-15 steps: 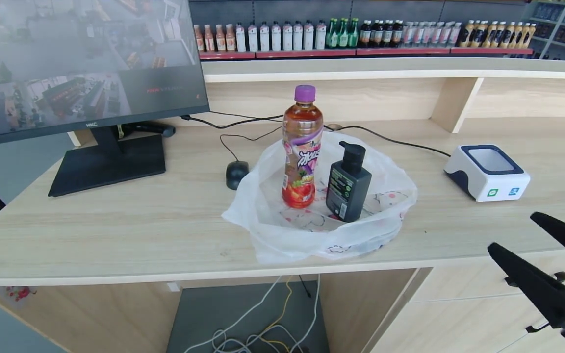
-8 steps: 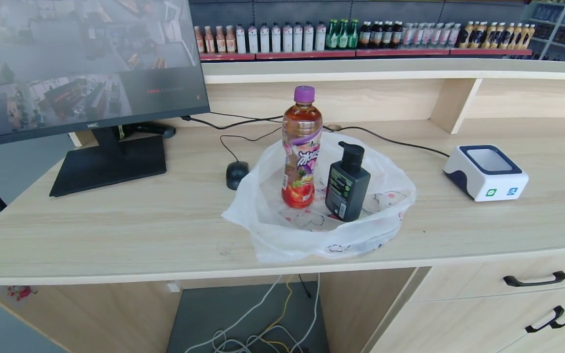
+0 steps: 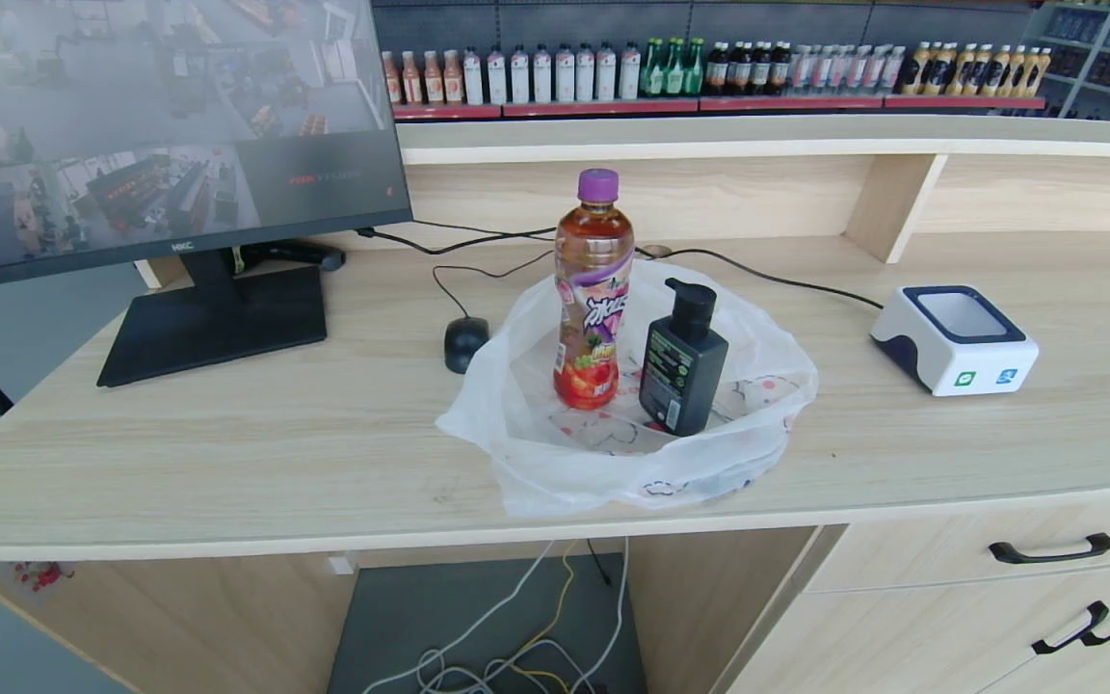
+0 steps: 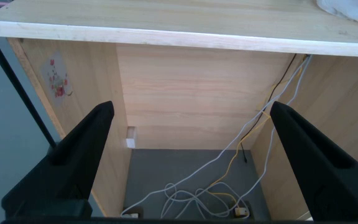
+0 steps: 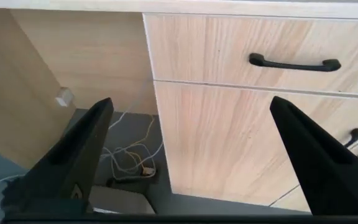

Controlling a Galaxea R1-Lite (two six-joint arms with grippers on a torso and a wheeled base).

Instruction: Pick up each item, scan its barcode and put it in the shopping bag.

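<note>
Bag (image 3: pixel 555 472): white plastic, open, lying on the counter (image 3: pixel 227 443) near its front edge. Two items stand upright inside it: a drink bottle (image 3: pixel 594 289) with a purple cap and, just beside it on the robot's right, a black pump bottle (image 3: pixel 682 361).

Scanner (image 3: pixel 954 339): on the counter, well to the right of the bag, window facing up.
Mouse (image 3: pixel 465 342): on the counter, just left of the bag.
Monitor (image 3: pixel 160 125): at the far left, on its stand.

Left gripper (image 4: pixel 191 165): below counter level, facing the open recess under the counter, where cables (image 4: pixel 197 193) lie on the floor. Fingers (image 4: pixel 73 168) spread wide, holding nothing.

Right gripper (image 5: pixel 191 162): below counter level, facing the drawers (image 5: pixel 229 137). Fingers (image 5: pixel 319 162) spread wide, holding nothing
</note>
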